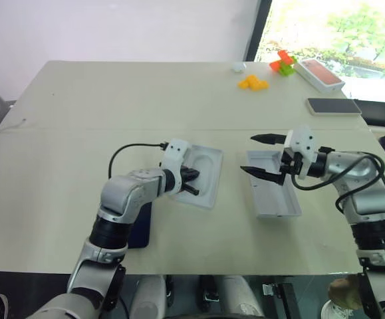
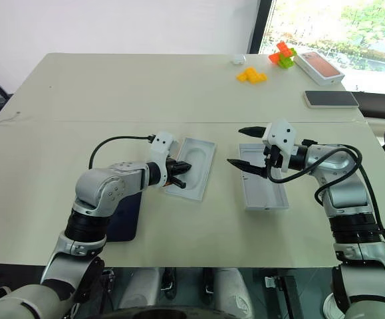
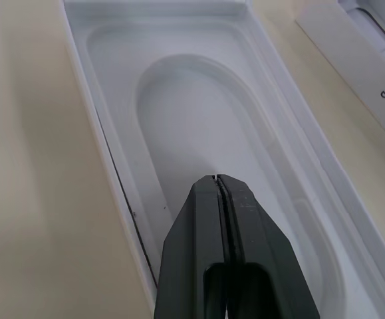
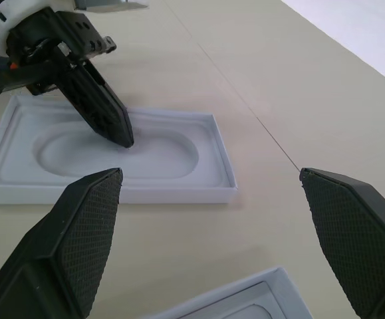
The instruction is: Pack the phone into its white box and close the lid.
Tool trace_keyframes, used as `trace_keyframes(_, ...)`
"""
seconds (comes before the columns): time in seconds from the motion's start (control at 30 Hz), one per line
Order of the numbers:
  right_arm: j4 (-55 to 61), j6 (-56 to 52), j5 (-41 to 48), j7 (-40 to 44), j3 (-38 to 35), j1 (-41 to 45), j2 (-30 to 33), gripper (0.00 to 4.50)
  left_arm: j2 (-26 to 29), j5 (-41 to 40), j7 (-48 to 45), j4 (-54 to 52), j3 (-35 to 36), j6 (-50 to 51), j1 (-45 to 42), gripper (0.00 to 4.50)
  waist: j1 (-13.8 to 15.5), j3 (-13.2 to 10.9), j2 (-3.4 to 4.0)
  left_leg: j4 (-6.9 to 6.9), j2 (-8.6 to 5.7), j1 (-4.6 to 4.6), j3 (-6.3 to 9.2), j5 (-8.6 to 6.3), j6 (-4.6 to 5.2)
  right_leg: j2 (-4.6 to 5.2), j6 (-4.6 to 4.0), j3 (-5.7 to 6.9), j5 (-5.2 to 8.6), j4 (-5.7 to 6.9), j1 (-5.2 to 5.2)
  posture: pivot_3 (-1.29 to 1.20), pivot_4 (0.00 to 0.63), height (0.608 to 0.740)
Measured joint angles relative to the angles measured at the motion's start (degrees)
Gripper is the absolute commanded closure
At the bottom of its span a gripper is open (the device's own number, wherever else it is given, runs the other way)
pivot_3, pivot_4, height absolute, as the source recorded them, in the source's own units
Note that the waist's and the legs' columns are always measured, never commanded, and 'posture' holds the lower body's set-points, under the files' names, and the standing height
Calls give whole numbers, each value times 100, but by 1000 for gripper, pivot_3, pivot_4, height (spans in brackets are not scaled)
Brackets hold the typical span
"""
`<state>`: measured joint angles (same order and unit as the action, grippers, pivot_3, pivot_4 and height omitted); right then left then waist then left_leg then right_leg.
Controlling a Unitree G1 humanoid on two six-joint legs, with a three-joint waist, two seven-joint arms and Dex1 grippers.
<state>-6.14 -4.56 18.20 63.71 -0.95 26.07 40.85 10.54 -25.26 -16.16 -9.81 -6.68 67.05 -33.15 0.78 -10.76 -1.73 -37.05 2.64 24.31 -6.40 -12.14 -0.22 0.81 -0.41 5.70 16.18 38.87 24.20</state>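
Left gripper (image 2: 181, 174): fingers pressed together, nothing between them, tips over oval recess of shallow white half of phone box at table (image 2: 145, 93) centre. Right gripper (image 2: 245, 147): fingers spread wide, empty, hovering above far end of other box (image 2: 262, 193) half, which lies open just right of shallow one; the two are apart. Phone (image 2: 124, 219): dark blue, flat on table near front edge, partly hidden under left arm. Far right corner: orange-topped box (image 2: 318, 66), dark grey slab (image 2: 332, 99), yellow and orange blocks (image 2: 252, 75).
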Motion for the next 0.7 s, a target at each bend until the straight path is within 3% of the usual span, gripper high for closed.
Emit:
trace_keyframes(0.17,-34,12,-1,-3,4,60,-10,0,-45,-125,10,-332,563,-251,-451,4436,-8,0,0,0,0,0,0,0,0,-1,0,0,0,0,0,0,150,737)
trace_keyframes(0.4,-6,-16,11,-2,3,113,-8,0,932,-274,-296,-593,1378,-354,19,4436,-43,-2,3,9,7,-3,-1,3,-5,-7,0,0,0,0,4,0,150,737)
trace_keyframes(0.5,143,-11,7,-43,18,111,-94,0,1177,-586,-507,-599,1922,-224,182,3658,-17,-2,2,5,6,-1,-1,2,-4,-4,0,0,0,0,5,0,150,737)
trace_keyframes(0.7,417,-89,-1,-238,180,108,-369,0,1553,-1386,-747,-707,2804,478,397,580,-5,-2,2,3,1,3,-1,2,-4,4,0,0,0,0,4,0,150,737)
